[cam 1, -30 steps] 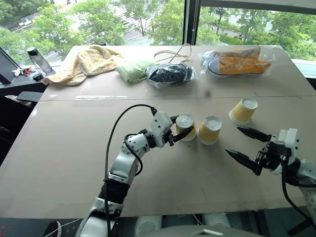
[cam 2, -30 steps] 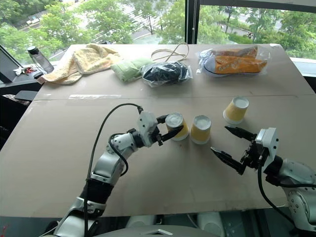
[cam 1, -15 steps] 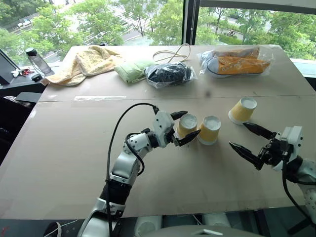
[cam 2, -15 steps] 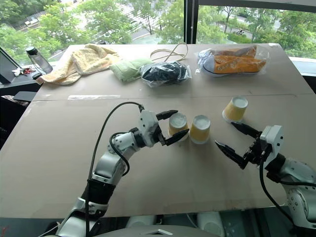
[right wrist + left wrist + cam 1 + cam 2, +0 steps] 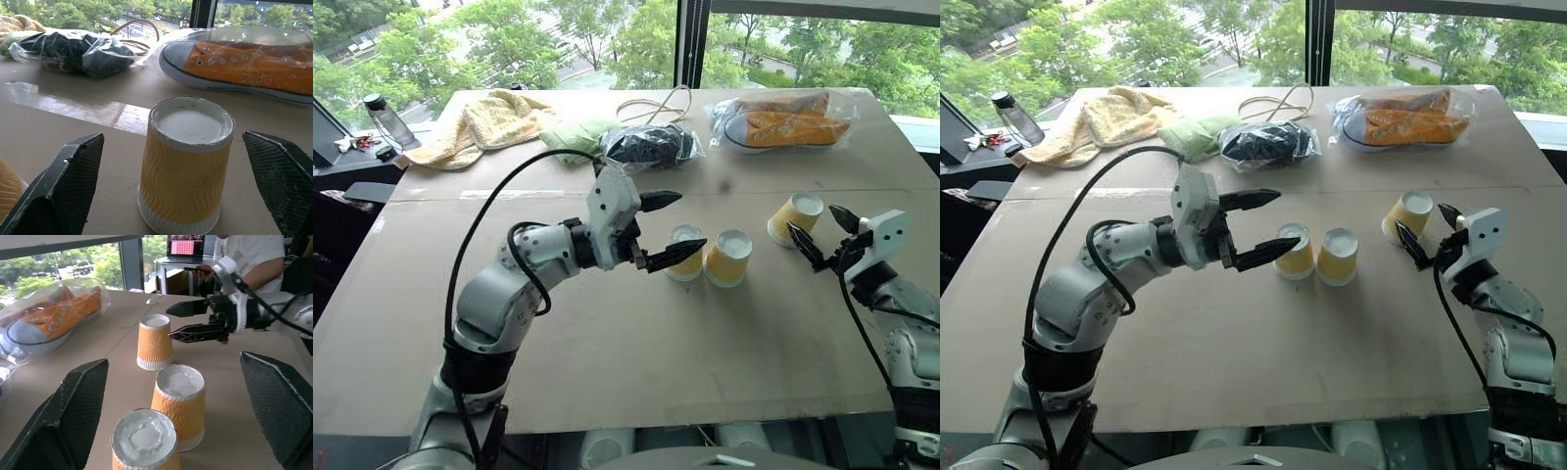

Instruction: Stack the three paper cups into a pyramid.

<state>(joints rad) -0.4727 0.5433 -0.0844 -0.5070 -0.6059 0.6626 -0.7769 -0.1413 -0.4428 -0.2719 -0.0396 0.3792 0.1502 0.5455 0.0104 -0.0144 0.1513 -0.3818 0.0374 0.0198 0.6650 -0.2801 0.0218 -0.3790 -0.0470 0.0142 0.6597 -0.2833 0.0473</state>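
Three yellow-orange paper cups stand upside down on the brown table. Two are close together mid-table: the left cup (image 5: pixel 685 253) and the middle cup (image 5: pixel 727 258). The third cup (image 5: pixel 795 217) stands apart, farther right. My left gripper (image 5: pixel 694 219) hangs open above and just left of the left cup, pointing right and holding nothing. My right gripper (image 5: pixel 811 217) is open on the near right of the third cup. In the right wrist view that cup (image 5: pixel 188 161) stands a little ahead, between the open fingers (image 5: pixel 73 181). No pyramid stands.
Along the far edge lie orange shoes in a clear bag (image 5: pixel 783 122), a black bundle in plastic (image 5: pixel 651 147), a green cloth (image 5: pixel 573 137), a yellow towel (image 5: pixel 484 122) and a looped cord (image 5: pixel 656 106). A bottle (image 5: pixel 389 117) stands beyond the far left corner. A person (image 5: pixel 254 259) is beyond the table's right side.
My left gripper has let go of the left cup, opened wide and risen above it. My right gripper, still open, has moved forward up to the third cup.
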